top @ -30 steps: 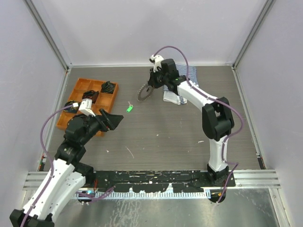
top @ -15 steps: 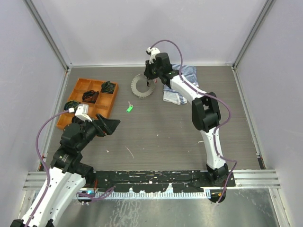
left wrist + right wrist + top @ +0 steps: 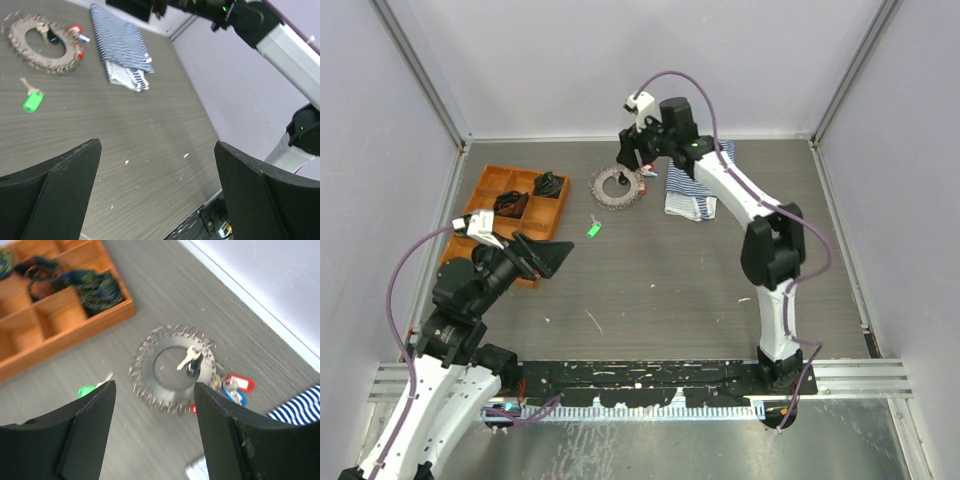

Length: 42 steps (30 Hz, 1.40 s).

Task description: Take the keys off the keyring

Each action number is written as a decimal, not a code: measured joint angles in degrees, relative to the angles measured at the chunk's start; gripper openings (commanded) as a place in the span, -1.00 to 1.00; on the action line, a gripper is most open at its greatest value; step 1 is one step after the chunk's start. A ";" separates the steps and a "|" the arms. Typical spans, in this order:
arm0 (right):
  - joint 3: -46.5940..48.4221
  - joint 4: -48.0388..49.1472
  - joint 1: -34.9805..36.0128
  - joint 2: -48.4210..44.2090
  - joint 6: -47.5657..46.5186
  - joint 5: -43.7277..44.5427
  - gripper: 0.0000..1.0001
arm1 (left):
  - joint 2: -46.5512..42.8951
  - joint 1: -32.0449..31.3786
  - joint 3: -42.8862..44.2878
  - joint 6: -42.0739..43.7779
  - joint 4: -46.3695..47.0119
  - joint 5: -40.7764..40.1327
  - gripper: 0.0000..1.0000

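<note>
The keyring (image 3: 617, 188) lies on the table as a round grey coil at the back centre, with red and blue keys (image 3: 645, 176) at its right edge. My right gripper (image 3: 632, 152) hovers open just above it, holding nothing. In the right wrist view the coil (image 3: 145, 376) shows between the fingers, a silver key (image 3: 186, 359) in its middle and red (image 3: 241, 384) and blue (image 3: 233, 397) keys beside it. A loose green key (image 3: 592, 229) lies apart on the table. My left gripper (image 3: 546, 256) stands open and empty at the near left.
An orange tray (image 3: 480, 200) with dark bundles stands at the back left. A striped blue-white cloth (image 3: 698, 188) lies right of the coil, under the right arm. In the left wrist view the coil (image 3: 20, 42), green key (image 3: 31, 101) and cloth (image 3: 122, 47) lie far ahead.
My right gripper opened and let the coil go onto the table. The left gripper rose a little and opened wider.
</note>
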 measured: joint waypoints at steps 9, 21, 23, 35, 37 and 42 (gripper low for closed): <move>-17.09 -9.38 -11.61 -37.70 -8.41 -8.50 1.00 | 11.39 0.00 25.90 -0.02 -6.05 4.42 0.96; -6.08 -21.57 -16.52 -56.39 -1.22 -4.72 1.00 | 17.73 0.00 52.00 6.08 -16.02 7.78 0.96; -4.11 -22.58 -17.00 -56.28 1.36 -4.31 1.00 | 18.10 0.00 53.81 7.13 -17.68 7.89 0.96; -0.50 -25.75 -17.09 -55.54 9.84 1.99 1.00 | 15.45 0.00 53.66 10.56 -22.53 7.48 0.96; -0.79 -25.99 -17.09 -55.52 10.19 2.49 1.00 | 14.82 0.00 53.02 10.58 -22.56 7.48 0.96; -0.76 -26.60 -17.09 -55.52 10.93 1.86 1.00 | 14.19 0.00 52.46 11.23 -22.58 7.19 0.96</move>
